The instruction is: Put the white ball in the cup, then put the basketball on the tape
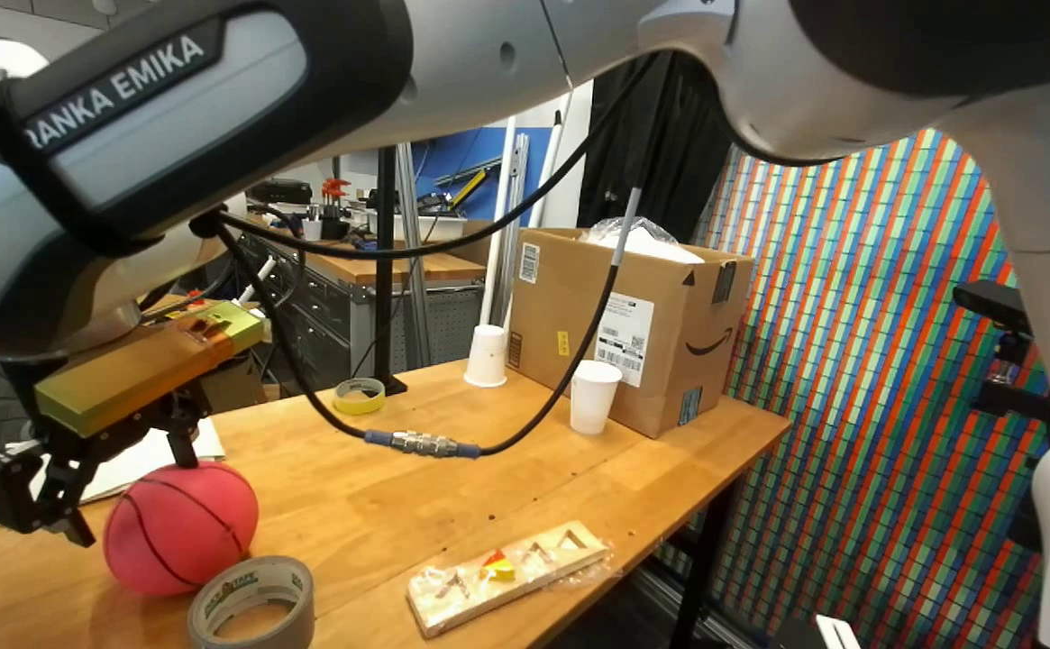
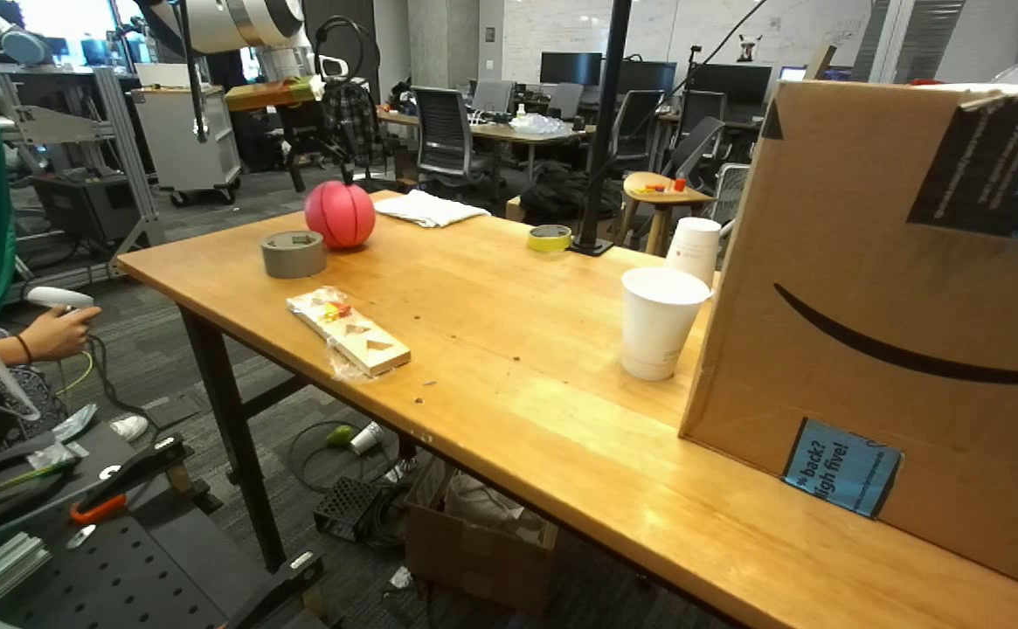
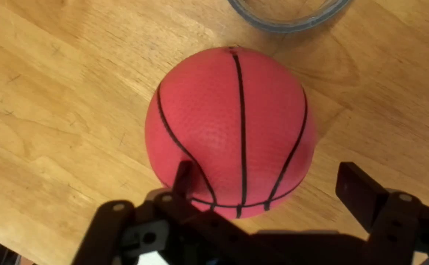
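Spread gripper (image 3: 265, 173) hangs by basketball (image 3: 223, 125); tape (image 2: 294, 259) lies beside it.

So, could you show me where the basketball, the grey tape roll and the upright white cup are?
Basketball (image 3: 229, 130): in the wrist view, on the red panel beside its middle seam.
Grey tape roll (image 2: 294, 259): in an exterior view, on its outer side.
Upright white cup (image 2: 661, 325): in an exterior view, on its side wall.

We assess these premises as a robotics lab with an office area: a robot arm (image 1: 506, 63) extends over a wooden surface (image 2: 552, 393); we note monitors (image 2: 571, 72), desk chairs (image 2: 446, 124), a whiteboard (image 2: 552, 26) and a drawer bench (image 1: 452, 269).
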### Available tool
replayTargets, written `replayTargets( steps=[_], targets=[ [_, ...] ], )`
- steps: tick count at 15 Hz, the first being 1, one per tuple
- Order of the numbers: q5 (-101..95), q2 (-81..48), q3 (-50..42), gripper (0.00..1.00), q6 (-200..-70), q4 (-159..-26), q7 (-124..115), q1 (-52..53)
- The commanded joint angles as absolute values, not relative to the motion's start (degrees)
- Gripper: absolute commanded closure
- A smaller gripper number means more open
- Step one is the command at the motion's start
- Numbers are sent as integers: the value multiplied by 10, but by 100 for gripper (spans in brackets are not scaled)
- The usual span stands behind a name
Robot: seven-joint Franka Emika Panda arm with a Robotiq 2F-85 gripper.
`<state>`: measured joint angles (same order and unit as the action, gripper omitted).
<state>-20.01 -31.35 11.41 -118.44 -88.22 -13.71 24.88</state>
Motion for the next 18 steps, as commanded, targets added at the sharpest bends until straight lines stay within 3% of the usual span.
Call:
replayTargets(
  steps=[1, 7, 9, 12, 14, 15, 16, 18],
  targets=[
    [-213, -354, 84, 0, -1151, -817, -129, 262],
    [-214, -377, 60, 0, -1136, -779, -122, 256],
    [-215, -379, 57, 27, -1134, -775, -120, 256],
    [-214, -378, 55, 51, -1132, -773, -120, 255],
    [-214, -373, 53, 62, -1132, -778, -120, 253],
    [-215, -371, 52, 61, -1133, -780, -120, 253],
    [-219, -365, 50, 77, -1134, -784, -122, 254],
    [-219, -353, 49, 82, -1135, -792, -123, 252]
  ],
)
